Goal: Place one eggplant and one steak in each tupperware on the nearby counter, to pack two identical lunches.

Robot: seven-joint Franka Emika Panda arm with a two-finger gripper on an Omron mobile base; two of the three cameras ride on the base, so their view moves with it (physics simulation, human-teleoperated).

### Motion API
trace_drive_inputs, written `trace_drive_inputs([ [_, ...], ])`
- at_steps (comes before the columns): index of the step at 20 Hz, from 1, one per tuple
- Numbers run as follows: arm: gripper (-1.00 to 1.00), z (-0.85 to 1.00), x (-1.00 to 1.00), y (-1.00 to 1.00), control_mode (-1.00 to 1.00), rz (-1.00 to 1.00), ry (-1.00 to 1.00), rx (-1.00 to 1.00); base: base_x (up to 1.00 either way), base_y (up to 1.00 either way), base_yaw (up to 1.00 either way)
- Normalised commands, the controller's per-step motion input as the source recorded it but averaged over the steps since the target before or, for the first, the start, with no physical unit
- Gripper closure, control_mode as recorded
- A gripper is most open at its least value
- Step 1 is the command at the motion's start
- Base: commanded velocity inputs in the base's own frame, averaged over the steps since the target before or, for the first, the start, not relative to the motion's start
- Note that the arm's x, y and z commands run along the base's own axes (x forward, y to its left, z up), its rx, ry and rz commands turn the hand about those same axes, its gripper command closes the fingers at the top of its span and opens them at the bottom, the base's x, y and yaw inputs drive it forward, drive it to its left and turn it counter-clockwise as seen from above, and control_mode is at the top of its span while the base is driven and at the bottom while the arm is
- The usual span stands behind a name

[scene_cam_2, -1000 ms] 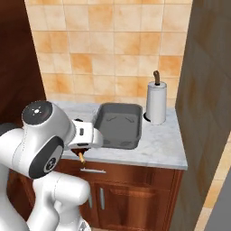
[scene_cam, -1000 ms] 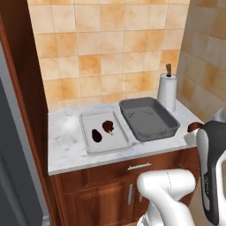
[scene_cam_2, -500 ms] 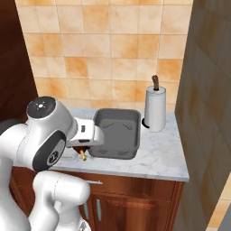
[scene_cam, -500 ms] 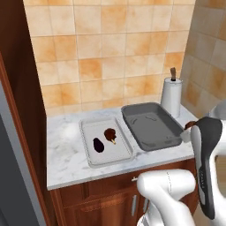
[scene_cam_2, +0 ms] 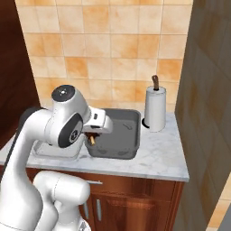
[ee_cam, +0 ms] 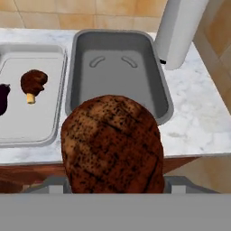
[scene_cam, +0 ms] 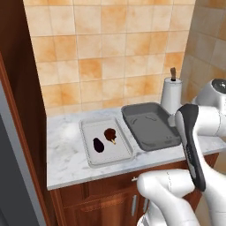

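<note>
My gripper [scene_cam_2: 92,136] is shut on a steak [ee_cam: 113,144], a big reddish-brown piece close in the hand view. Its pale orange stub [scene_cam_2: 92,140] hangs at the near left edge of the dark grey tupperware [scene_cam_2: 118,135], which holds nothing [ee_cam: 118,74]. The pale tupperware [scene_cam: 113,153] to its left holds a purple-black eggplant [scene_cam: 99,145] and a second steak [scene_cam: 110,134]. Both also show in the hand view, the eggplant [ee_cam: 3,99] at the left edge and the steak [ee_cam: 34,82] beside it. My fingertips are hidden behind the held steak.
Both trays lie on the marbled counter [scene_cam: 64,152] over reddish-brown cabinet fronts. A white paper towel roll [scene_cam: 171,95] stands right of the dark tray by the wall. A dark wooden panel rises at the left, and a tiled side wall [scene_cam_2: 207,113] closes the right.
The whole picture has shifted in both base views, so the camera has moved relative to the counter. The steak stays in my gripper. The food in the pale tray has not moved.
</note>
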Motion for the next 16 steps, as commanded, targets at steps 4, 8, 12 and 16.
trace_drive_inputs([
  [4, 1.00, -0.34, 0.72, -0.24, -1.00, -0.20, -0.02, 0.24, 0.00, 0.00, 0.00],
  [8, 1.00, -0.30, 0.85, -0.02, -1.00, -0.11, 0.00, 0.09, 0.00, 0.00, 0.00],
  [12, 1.00, -0.30, 0.62, 0.00, -1.00, -0.02, 0.00, 0.00, 0.00, 0.00, 0.00],
  [16, 1.00, -0.28, 0.47, -0.05, -1.00, 0.00, 0.00, 0.00, 0.00, 0.00, 0.00],
])
